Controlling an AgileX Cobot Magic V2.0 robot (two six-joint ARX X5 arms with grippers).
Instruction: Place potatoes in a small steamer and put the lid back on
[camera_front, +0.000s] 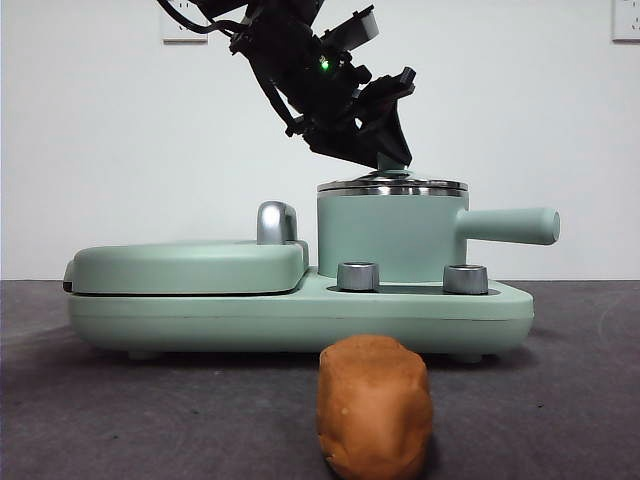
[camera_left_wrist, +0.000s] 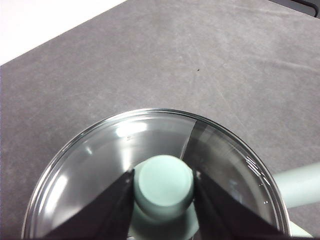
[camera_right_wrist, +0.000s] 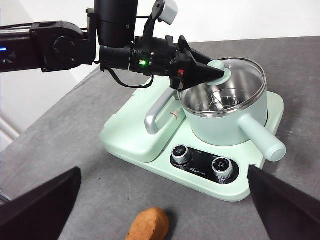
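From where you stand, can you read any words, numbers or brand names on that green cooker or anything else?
None can be read.
Small print runs between the two dials on the cooker base: too small and blurred.
The steamer, lid and potato carry no text.

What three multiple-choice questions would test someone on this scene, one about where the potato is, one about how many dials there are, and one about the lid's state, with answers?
1. Where is the potato?
A. inside the small steamer
B. on the table in front of the cooker
C. in the right gripper

2. How many silver dials does the cooker base have?
A. one
B. two
C. four

3. What is the state of the lid?
A. on the small steamer, its knob between the left gripper's jaws
B. lying on the table
C. upside down on the griddle

Answers: B, it lies on the grey tabletop; B, two dials show; A, the jaws flank the knob.
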